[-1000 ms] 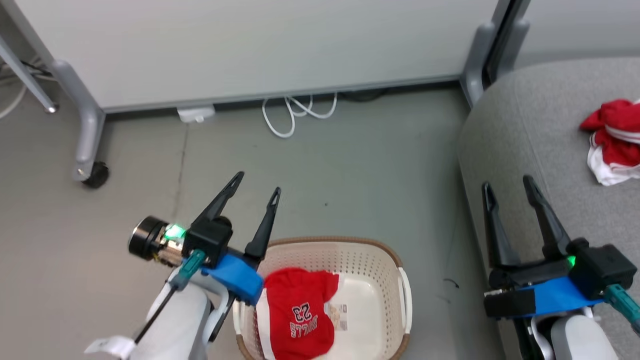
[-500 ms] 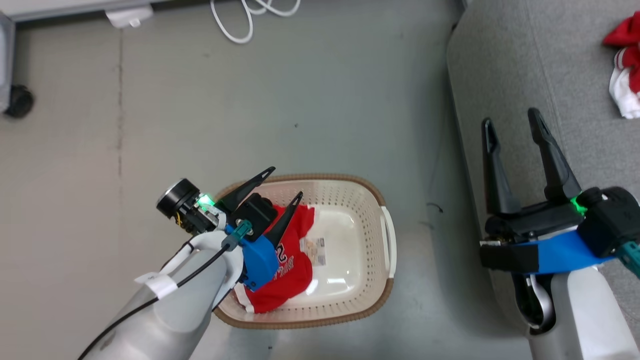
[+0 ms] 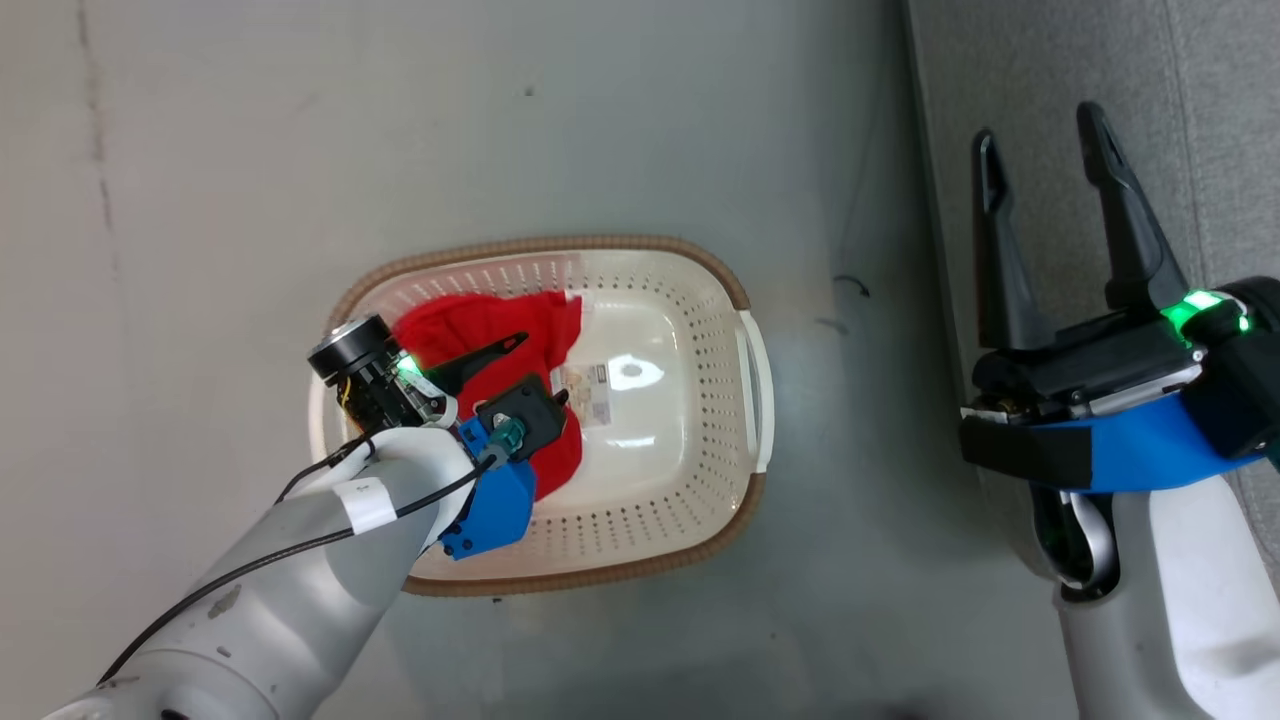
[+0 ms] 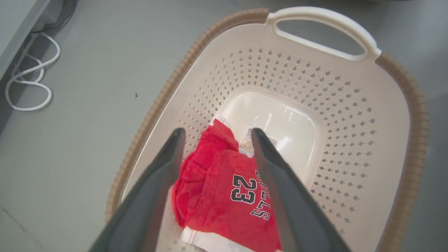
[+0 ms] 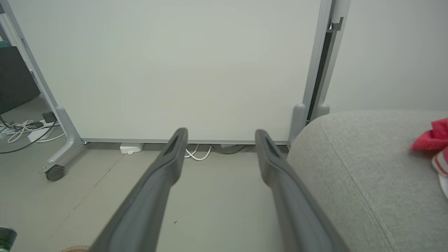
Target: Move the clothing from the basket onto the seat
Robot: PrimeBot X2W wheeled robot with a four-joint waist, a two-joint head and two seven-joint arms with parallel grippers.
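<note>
The cream basket (image 3: 640, 252) with its brown rim stands on the floor, and the red "BULLS 23" jersey (image 3: 478, 322) lies crumpled in its left half. My left gripper (image 3: 540, 370) is open and reaches down toward the basket. In the left wrist view its fingers (image 4: 217, 132) straddle the jersey (image 4: 224, 196) without closing on it, just short of the label sticker (image 4: 249, 141). My right gripper (image 3: 1038, 128) hangs open and empty beside the grey seat (image 3: 1230, 150). More red and white clothing (image 5: 435, 140) lies on the seat (image 5: 367, 168).
Ahead of the right gripper (image 5: 219, 133) a pale wheeled partition panel (image 5: 175, 70) stands, with a caster (image 5: 54, 172) and white cables (image 5: 197, 154) at its foot. Grey floor (image 3: 250, 150) surrounds the basket (image 4: 416, 105).
The head camera has tilted down, shifting the whole picture. My left gripper has dropped from above the basket's left rim down toward the jersey in the basket. The right gripper stays open.
</note>
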